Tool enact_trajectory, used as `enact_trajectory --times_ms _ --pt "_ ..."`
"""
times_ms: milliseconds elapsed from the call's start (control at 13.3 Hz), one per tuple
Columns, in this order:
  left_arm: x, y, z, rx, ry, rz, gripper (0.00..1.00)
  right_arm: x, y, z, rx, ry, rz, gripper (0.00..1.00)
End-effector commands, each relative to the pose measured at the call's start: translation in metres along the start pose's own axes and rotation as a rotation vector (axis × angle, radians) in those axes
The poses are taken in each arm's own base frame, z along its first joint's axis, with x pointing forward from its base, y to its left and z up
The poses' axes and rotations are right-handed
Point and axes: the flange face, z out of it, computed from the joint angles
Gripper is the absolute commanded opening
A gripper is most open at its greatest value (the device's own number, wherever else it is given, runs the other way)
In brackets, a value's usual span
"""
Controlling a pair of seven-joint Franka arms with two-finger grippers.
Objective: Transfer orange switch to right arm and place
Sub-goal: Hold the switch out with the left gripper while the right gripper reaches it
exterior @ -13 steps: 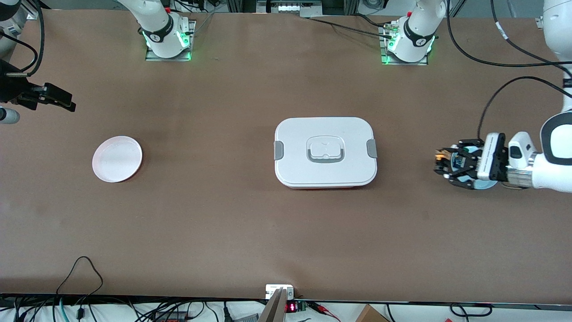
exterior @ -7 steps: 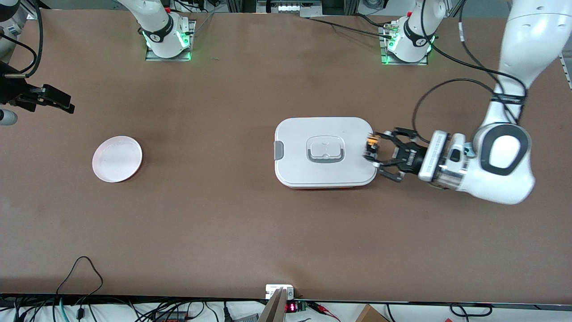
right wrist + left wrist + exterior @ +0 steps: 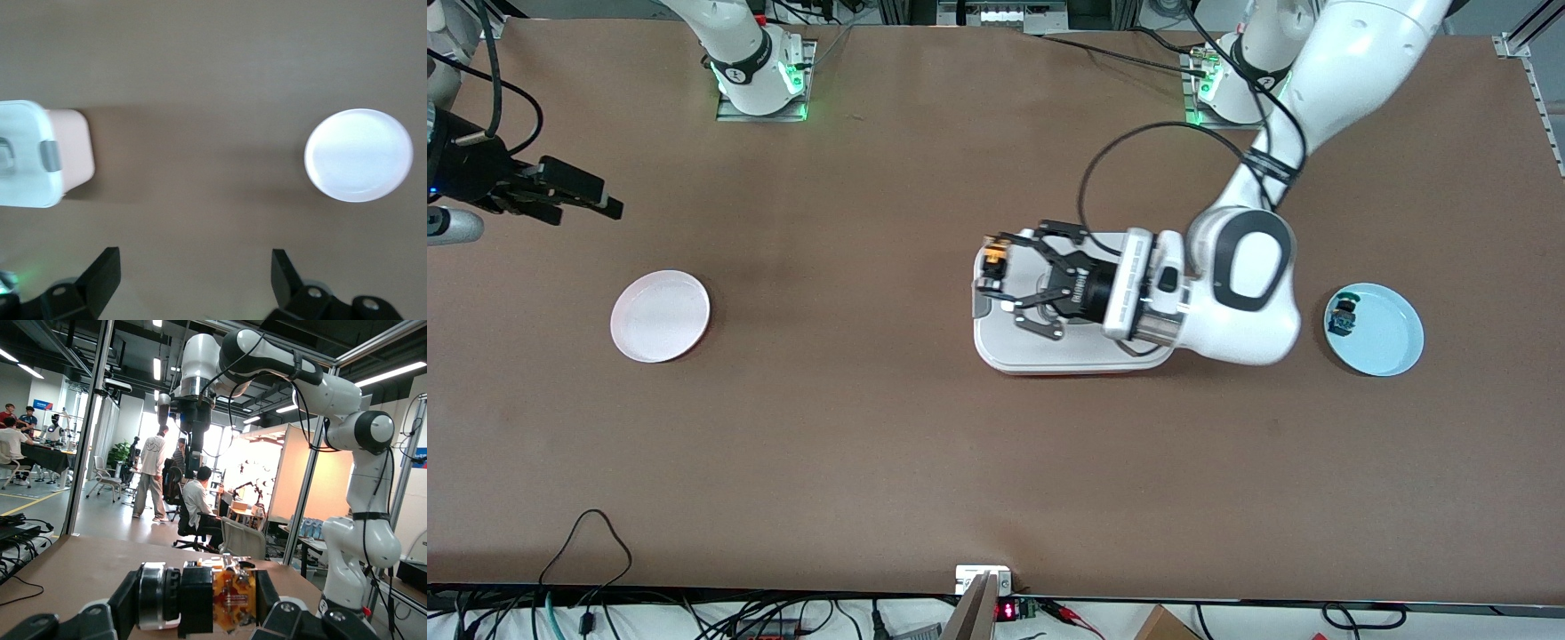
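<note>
The orange switch (image 3: pixel 993 257) is held in my left gripper (image 3: pixel 989 267), which is shut on it in the air over the right-arm end of the white lidded box (image 3: pixel 1076 356). In the left wrist view the orange switch (image 3: pixel 230 600) lies crosswise between the black fingers (image 3: pixel 283 617), silver ring and black body at one end, orange block at the other. My right gripper (image 3: pixel 609 204) hovers over the table at its own end, above the bare surface near the white plate (image 3: pixel 660 316). In the right wrist view its fingers (image 3: pixel 100 273) stand wide apart with nothing between them.
A light blue plate (image 3: pixel 1383 333) at the left arm's end holds a small blue-green switch (image 3: pixel 1341 317). The right wrist view shows the white plate (image 3: pixel 359 155) and one end of the box (image 3: pixel 27 153). A black cable (image 3: pixel 1103 160) loops from the left arm.
My left arm has swung from over the blue plate to over the box, carrying the orange switch. The right gripper has shifted slightly toward the table's middle.
</note>
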Motion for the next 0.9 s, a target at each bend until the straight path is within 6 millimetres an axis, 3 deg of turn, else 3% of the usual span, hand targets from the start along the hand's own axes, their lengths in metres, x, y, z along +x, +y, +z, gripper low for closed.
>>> enact_trajectory --times_ms 0,226,377,603,829 --pt "0.031 0.007 0.044 0.086 0.023 0.013 0.01 0.003 -0.010 0.004 0.133 -0.021 -0.016 1.00" --pt "0.037 0.019 0.093 0.197 -0.026 -0.027 0.01 0.011 -0.022 0.033 0.323 -0.123 -0.001 1.00" --pt "0.053 0.036 0.136 0.258 -0.039 -0.026 0.01 0.019 -0.027 0.049 0.435 -0.171 0.030 1.00" --pt "0.067 0.050 0.164 0.313 -0.031 -0.054 0.03 0.031 -0.030 0.077 0.604 -0.270 0.059 1.00" --pt "0.076 0.062 0.182 0.360 -0.028 -0.056 0.03 0.044 -0.028 0.089 0.767 -0.306 0.091 1.00"
